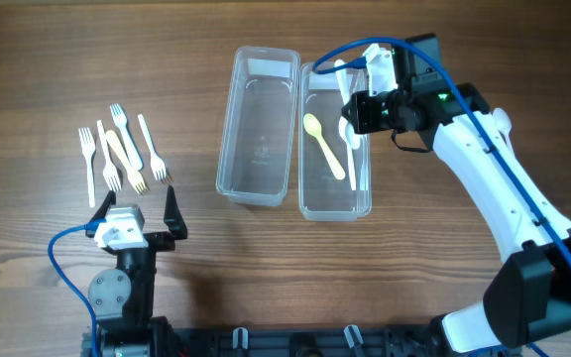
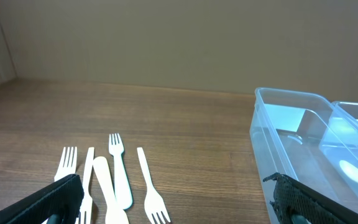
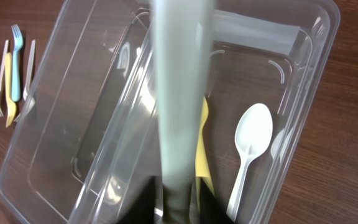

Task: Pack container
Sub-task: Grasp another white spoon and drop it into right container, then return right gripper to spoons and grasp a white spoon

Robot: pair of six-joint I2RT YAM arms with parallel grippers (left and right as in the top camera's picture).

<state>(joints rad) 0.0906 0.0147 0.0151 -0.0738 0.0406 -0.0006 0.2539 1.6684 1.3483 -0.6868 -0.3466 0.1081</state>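
Yellow plastic spoon [image 1: 323, 145] & white plastic spoon [image 3: 250, 143] are already packed in clear plastic tub [image 1: 335, 212], centre-right. Pale plastic utensil [image 3: 182, 93], prob. a third spoon, is being released by right gripper [image 1: 357, 104] above it. Plastic forks [image 1: 122, 149], upper left, are left unpacked; left gripper [image 1: 137, 205] is held apart.

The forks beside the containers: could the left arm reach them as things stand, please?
Probably yes: the forks lie just ahead of the left gripper, whose jaws stand open, with nothing between them.
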